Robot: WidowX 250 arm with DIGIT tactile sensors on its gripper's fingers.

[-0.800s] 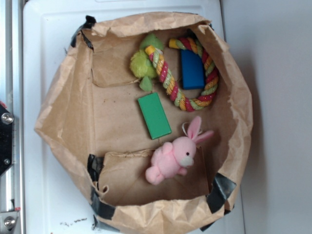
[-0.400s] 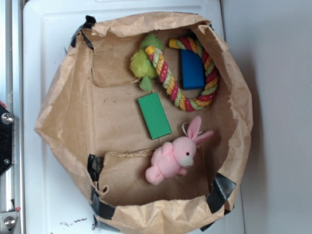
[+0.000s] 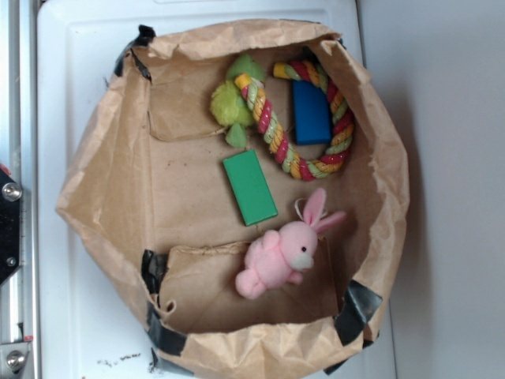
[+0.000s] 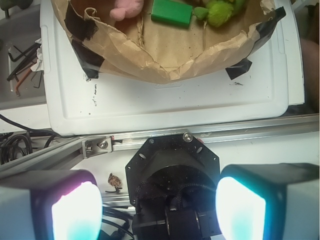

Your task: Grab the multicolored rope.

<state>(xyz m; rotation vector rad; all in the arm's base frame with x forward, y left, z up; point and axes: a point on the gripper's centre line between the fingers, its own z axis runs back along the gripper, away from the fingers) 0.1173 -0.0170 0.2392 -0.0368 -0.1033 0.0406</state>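
The multicolored rope (image 3: 304, 118) is a thick twisted ring of pink-red, yellow, green and white strands. It lies in the far right part of the brown paper bag (image 3: 102, 189), around a blue block (image 3: 311, 112). In the wrist view the rope is out of view. My gripper (image 4: 159, 209) is open, its two glowing pads wide apart with nothing between them. It hangs over the robot's black base (image 4: 172, 170), well outside the bag. In the exterior view the gripper does not show.
Inside the bag lie a fuzzy yellow-green plush toy (image 3: 230, 103) touching the rope's left side, a green block (image 3: 249, 188) and a pink bunny (image 3: 282, 253). The bag sits on a white tray (image 4: 165, 102). A metal rail (image 4: 240, 131) runs along the tray's edge.
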